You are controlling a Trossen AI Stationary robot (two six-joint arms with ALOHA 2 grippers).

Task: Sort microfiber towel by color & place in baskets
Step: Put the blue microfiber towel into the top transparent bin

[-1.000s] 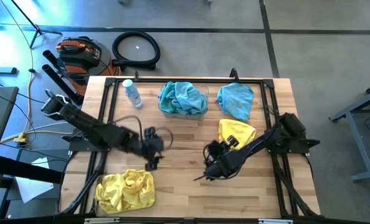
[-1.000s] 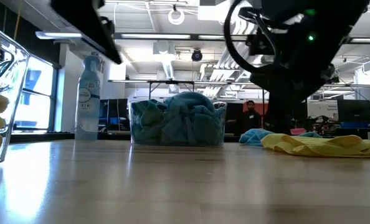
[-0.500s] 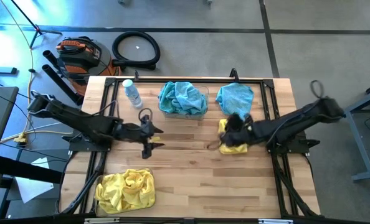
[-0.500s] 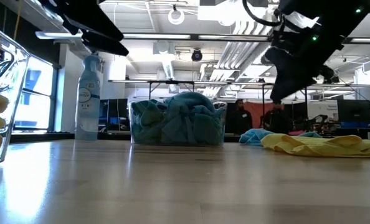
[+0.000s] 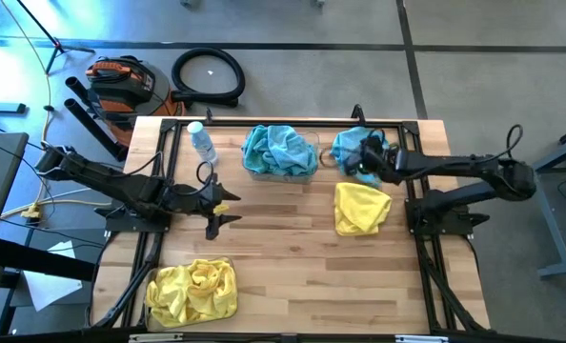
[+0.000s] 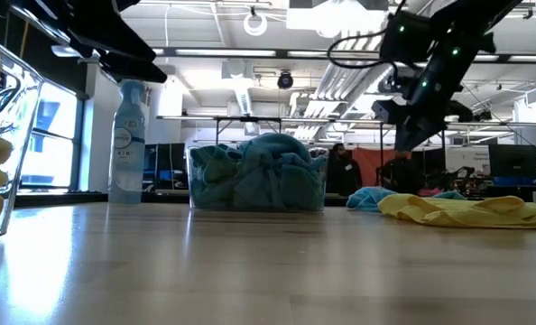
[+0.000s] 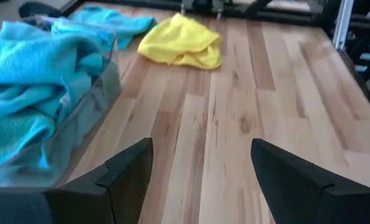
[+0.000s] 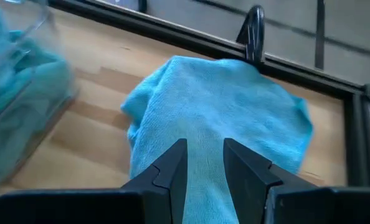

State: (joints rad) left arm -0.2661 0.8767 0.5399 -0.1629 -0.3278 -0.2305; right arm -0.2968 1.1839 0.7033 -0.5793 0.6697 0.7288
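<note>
Nearly done: the far basket [image 5: 281, 164] holds blue towels, the near-left basket [image 5: 192, 292] yellow ones. Two lie loose at right: a blue towel [image 5: 351, 145] and a yellow towel [image 5: 361, 207]. The right gripper [image 8: 205, 163] hovers over the blue one, fingers slightly apart. The left gripper [image 7: 200, 165] waits spread wide.

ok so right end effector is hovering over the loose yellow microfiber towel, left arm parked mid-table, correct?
Not quite: the right end effector is over the loose teal-blue microfiber towel, not the loose yellow microfiber towel, which lies nearer the table's front edge. The high view and right wrist view show this. The left end effector does sit mid-table, open.
</note>
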